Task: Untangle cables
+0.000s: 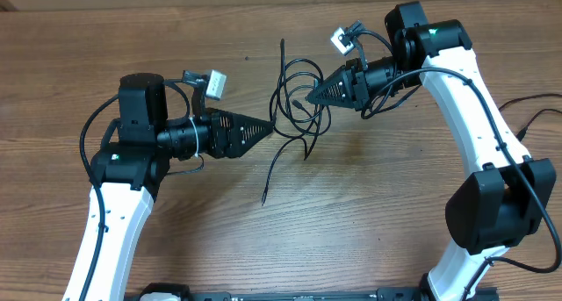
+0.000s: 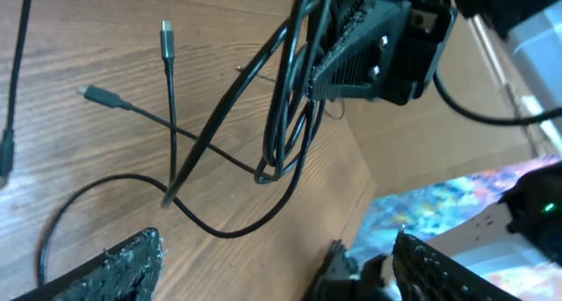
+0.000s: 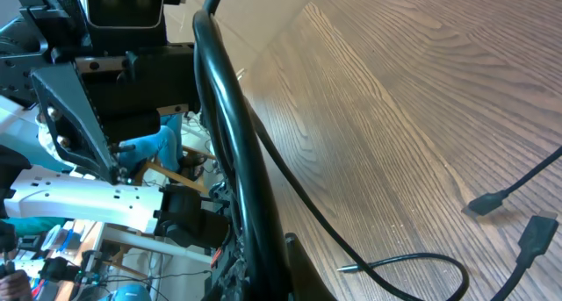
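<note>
The cables [image 1: 294, 95] are thin black cords looped in a loose bundle at the middle of the table. One end trails toward the near edge and a bent loop toward the far edge. My right gripper [image 1: 309, 96] is shut on several strands, lifting the loops [image 2: 281, 134] off the wood. Up close, the pinched cord [image 3: 230, 134] runs between its fingers [image 3: 299, 266]. My left gripper [image 1: 272, 125] stands open just left of the bundle. Its fingers [image 2: 132, 261] hold nothing, and a low loop lies just ahead of them. Small plug ends [image 2: 164, 31] rest on the wood.
The wooden table [image 1: 395, 213] carries only the cords. Each arm's own thicker black cable [image 1: 518, 117] hangs near its white links. The table's edge [image 2: 360, 174] shows in the left wrist view, and beyond it a coloured floor. Two plug ends [image 3: 487, 203] lie at the right.
</note>
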Action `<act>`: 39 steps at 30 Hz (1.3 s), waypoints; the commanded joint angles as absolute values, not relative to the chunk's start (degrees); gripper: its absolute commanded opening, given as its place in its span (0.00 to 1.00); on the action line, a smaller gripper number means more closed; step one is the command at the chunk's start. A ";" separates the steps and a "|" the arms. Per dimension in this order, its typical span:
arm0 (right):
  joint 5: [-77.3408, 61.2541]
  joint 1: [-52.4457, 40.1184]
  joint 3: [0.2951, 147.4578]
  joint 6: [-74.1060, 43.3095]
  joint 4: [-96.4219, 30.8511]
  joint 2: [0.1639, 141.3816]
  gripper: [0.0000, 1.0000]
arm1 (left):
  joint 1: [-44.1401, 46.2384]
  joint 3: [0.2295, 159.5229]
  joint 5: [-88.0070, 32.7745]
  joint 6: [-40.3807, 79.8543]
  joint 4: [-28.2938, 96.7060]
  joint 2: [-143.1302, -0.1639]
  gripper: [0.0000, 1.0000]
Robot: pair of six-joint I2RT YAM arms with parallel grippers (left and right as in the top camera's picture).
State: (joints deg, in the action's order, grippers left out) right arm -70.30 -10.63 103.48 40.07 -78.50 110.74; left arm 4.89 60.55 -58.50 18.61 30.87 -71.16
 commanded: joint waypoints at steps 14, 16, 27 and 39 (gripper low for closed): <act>-72.14 -10.92 104.22 40.36 -77.89 108.44 0.04 | 11.03 61.67 -52.58 32.95 22.61 -71.20 0.77; -72.16 -10.92 104.22 40.38 -77.89 108.44 0.04 | 12.45 61.67 -51.46 33.01 22.13 -71.24 0.76; -72.18 -10.94 104.22 40.38 -77.89 108.44 0.04 | 18.09 61.60 -32.95 33.30 21.61 -74.28 0.67; -72.14 -11.62 104.22 40.38 -77.87 108.44 0.04 | 18.92 61.60 -42.22 41.17 11.27 -83.48 0.46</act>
